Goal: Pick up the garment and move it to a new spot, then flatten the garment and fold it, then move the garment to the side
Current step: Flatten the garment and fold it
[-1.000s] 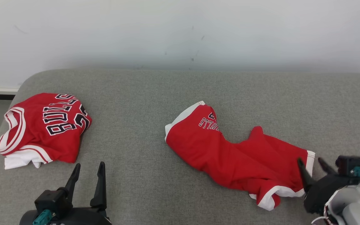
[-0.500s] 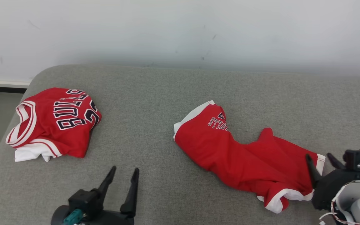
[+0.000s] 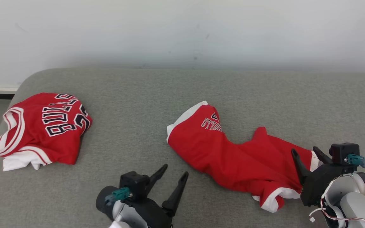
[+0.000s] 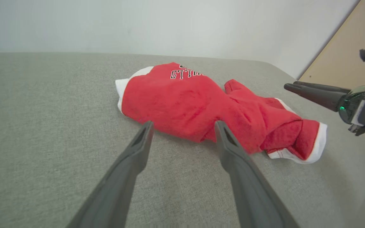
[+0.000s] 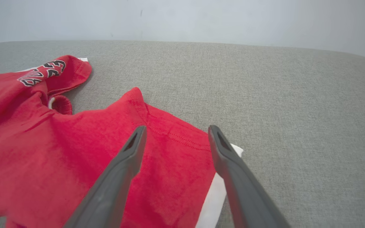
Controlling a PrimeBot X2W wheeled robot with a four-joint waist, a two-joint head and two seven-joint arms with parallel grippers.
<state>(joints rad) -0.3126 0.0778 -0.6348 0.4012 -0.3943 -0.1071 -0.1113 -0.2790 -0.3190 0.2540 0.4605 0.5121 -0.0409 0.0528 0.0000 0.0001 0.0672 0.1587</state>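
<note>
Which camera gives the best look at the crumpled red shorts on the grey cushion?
The head view: it looks down on the red shorts, showing their whole outline and both white-trimmed ends. The left wrist view sees them whole but low and foreshortened. The right wrist view shows one end close up, cut off at the frame's edge.

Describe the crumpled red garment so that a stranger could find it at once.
On the grey cushion, look right of the middle: a long, crumpled red garment lies there. The folded jersey at the left end bears large letters; this one bears only small ones.
</note>
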